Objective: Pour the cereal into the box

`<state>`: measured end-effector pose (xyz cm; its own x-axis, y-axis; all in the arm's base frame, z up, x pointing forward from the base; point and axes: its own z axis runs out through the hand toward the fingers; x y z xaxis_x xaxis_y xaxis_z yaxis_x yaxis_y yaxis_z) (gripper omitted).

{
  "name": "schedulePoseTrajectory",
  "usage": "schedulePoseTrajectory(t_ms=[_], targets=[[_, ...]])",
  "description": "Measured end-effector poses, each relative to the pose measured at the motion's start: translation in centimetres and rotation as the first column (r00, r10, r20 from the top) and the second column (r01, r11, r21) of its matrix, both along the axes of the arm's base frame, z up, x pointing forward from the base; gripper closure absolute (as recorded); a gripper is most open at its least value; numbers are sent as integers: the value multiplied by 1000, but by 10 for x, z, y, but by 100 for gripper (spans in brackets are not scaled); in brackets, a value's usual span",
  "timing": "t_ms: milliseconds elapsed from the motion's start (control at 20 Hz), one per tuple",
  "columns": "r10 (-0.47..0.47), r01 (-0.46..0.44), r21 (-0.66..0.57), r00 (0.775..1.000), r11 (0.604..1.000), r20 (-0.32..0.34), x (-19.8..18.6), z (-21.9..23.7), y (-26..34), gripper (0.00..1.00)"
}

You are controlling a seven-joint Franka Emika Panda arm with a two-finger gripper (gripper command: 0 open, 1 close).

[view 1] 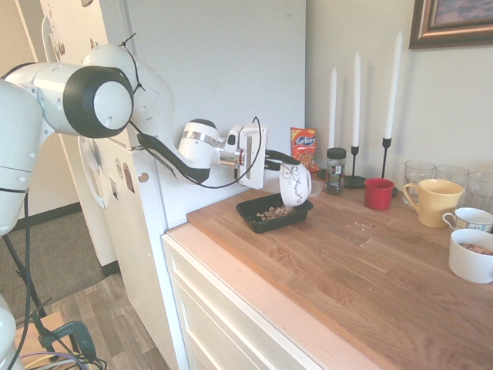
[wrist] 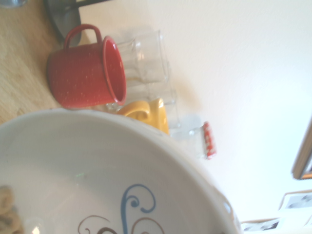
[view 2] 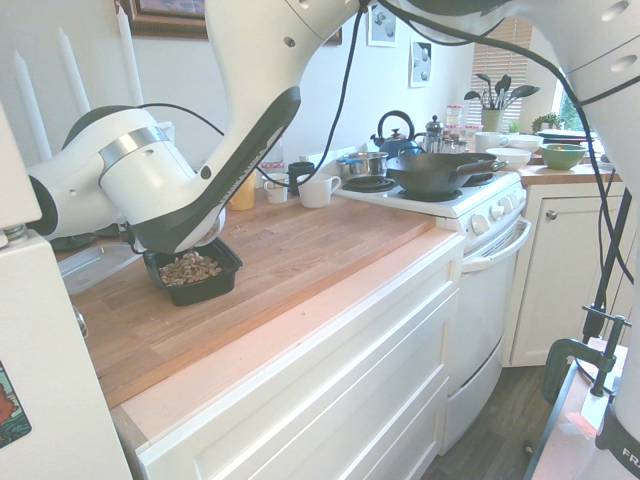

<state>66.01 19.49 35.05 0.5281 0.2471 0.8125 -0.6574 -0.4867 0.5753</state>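
My gripper (view 1: 290, 164) is shut on the rim of a white bowl (view 1: 296, 183) with dark squiggles. It holds the bowl tipped on its side above the far end of the box (view 1: 254, 220), a shallow black tray near the counter's left edge. Tan cereal (view 1: 271, 211) lies heaped in the box (view 2: 216, 285), and the heap of cereal (view 2: 188, 267) also shows in the second exterior view, where my arm hides bowl and gripper. The wrist view looks into the bowl (wrist: 97, 175), with a few cereal pieces (wrist: 6, 209) left at its side.
Behind the box stand an orange snack bag (view 1: 304, 145), a dark-lidded jar (view 1: 335, 169) and white candles (view 1: 356, 116). A red mug (view 1: 378, 193), yellow mug (view 1: 433, 202), glasses and white cups (view 1: 471, 254) crowd the right. Crumbs (view 1: 360, 227) dot the counter. A stove with a wok (view 2: 440, 170) adjoins.
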Motion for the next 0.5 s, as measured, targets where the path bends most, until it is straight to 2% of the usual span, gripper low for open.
schedulePoseTrajectory(t_ms=[500], targets=[[46, -42, -82, 998, 996, 51, -1, 7, 3, 100]])
